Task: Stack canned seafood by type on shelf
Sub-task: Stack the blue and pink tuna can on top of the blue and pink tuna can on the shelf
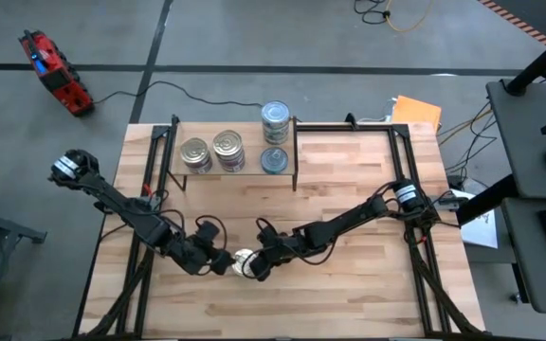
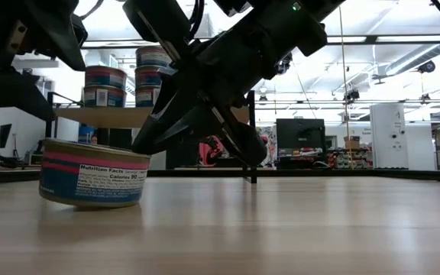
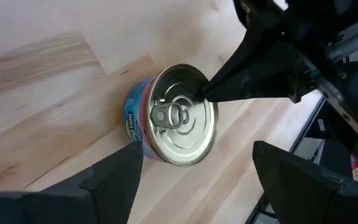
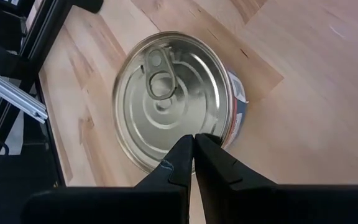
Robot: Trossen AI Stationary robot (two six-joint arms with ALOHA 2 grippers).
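The tin (image 3: 171, 118) looks rigid, slick and fairly heavy, so the spread left tool (image 3: 194, 177) should pinch its label wall, while the pressed-together right tool (image 4: 193, 155) rests on its lid.

Left tool (image 1: 224, 266) spread wide; right tool (image 1: 252, 269) pinched closed.

Layout, seen from above: the shelf (image 1: 235, 152) stands at the rear of the surface (image 1: 349, 284), bearing tins (image 1: 213, 152), with one stack (image 1: 275, 123) at its right end. A single tin (image 1: 243, 262) lies near the front, between the left tool (image 1: 218, 264) and right tool (image 1: 254, 268).
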